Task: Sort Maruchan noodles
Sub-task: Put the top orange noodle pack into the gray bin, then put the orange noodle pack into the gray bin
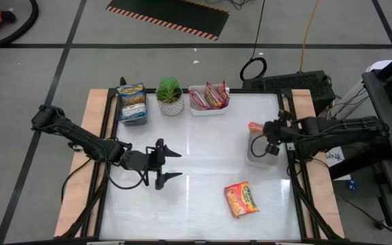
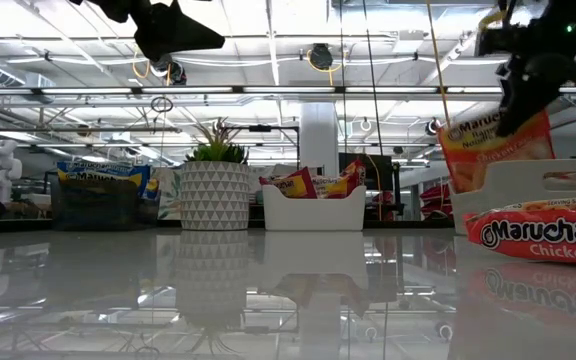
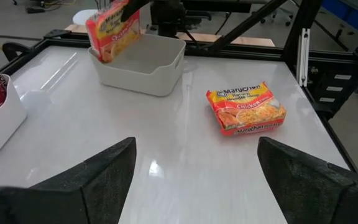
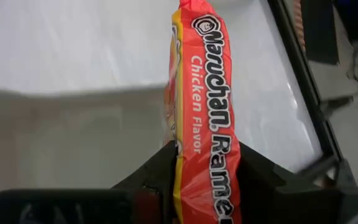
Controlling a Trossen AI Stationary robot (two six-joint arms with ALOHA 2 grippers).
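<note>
The right end effector (image 4: 197,168) pinches a packet (image 4: 199,93) reading "Maruchan Ramen Chicken Flavor" above the white tray (image 3: 143,65). Beside the tray lies another Maruchan packet (image 3: 246,109). The left end effector (image 1: 167,164) hangs spread.

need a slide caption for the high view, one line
Right gripper holds a chicken ramen packet over the white tray; left gripper waits open mid-table; another packet lies flat.
</note>
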